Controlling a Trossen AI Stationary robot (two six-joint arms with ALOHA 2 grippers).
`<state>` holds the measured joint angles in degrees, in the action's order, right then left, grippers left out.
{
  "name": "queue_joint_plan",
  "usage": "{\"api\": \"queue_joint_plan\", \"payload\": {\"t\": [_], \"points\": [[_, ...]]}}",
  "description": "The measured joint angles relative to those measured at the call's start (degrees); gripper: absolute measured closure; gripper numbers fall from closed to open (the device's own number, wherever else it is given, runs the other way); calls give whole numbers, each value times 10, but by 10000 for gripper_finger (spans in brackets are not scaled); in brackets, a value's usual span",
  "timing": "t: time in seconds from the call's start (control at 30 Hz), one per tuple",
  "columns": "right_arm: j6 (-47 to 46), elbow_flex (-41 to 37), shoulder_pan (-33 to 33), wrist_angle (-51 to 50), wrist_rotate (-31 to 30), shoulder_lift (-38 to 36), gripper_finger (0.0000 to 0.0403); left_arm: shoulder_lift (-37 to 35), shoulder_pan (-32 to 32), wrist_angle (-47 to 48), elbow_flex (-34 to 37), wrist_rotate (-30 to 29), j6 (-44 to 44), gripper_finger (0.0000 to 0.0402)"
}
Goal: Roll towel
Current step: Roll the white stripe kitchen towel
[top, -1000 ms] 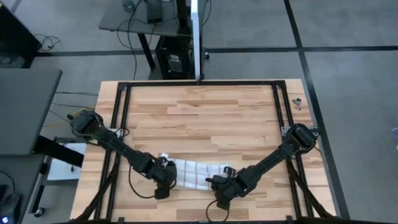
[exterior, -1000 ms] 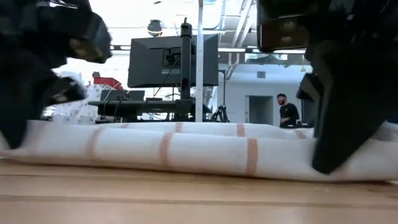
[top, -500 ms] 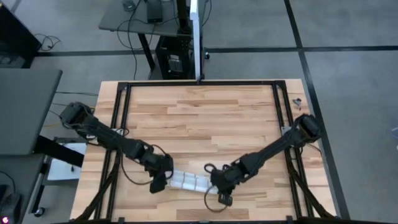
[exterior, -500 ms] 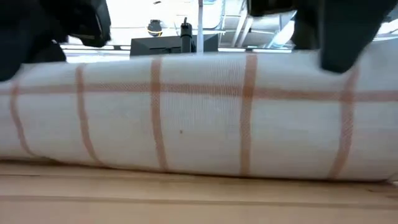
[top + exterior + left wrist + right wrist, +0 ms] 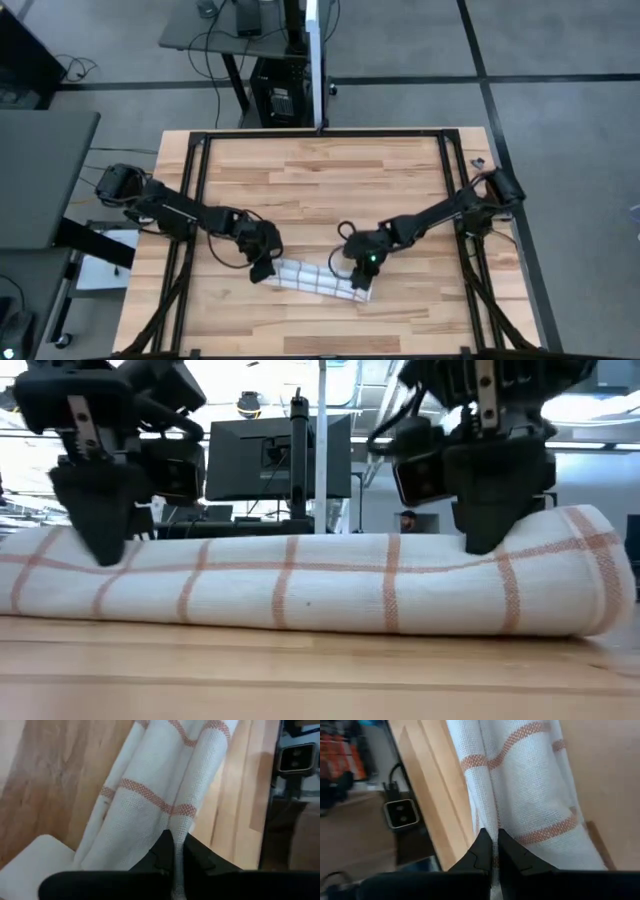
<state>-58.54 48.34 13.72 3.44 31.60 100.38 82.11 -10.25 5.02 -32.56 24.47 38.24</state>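
Note:
The towel point(image 5: 315, 279), white with reddish-brown grid lines, lies as a long roll on the wooden table near its near edge. It also shows in the low view point(image 5: 300, 585). My left gripper point(image 5: 262, 270) stands over the roll's left end and my right gripper point(image 5: 362, 280) over its right end. Both point down and are shut on cloth at the roll's top. The low view shows my left gripper point(image 5: 100, 555) and my right gripper point(image 5: 478, 545). My left gripper pinches a thin ridge of cloth point(image 5: 176, 827) between its two fingers, on top of the roll near its left end. It comes from above, pointing down. The roll rests on the table. My right gripper pinches a thin ridge of cloth point(image 5: 493, 822) between its two fingers, on top of the roll a little in from its right end point(image 5: 600, 570). It comes from above, pointing down. The roll rests on the table.
Black frame rails point(image 5: 190, 200) run along the table's left, right and far sides. The table's near edge point(image 5: 320, 350) lies close behind the roll. A desk with a monitor point(image 5: 280, 455) and a person point(image 5: 405, 520) show in the room beyond.
Both grippers went a little toward the table's far edge, and the flat folded towel drew into a thicker, narrower roll. They also tipped upright. The roll now lies slightly farther from the near edge.

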Motion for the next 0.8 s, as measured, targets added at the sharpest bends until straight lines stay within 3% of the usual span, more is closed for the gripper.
{"api": "queue_joint_plan", "payload": {"t": [0.2,0.37,0.53,0.8], "points": [[-51,-5,-21,120,105,0,403,0,21,-20,1,126,-1,401],[-51,-10,-52,116,145,0,403,0,56,-17,1,130,-25,402],[-68,-60,-80,136,143,1,403,2,93,-6,6,128,-48,402],[-73,-137,-91,193,95,1,403,5,108,-88,69,113,-17,401]]}}
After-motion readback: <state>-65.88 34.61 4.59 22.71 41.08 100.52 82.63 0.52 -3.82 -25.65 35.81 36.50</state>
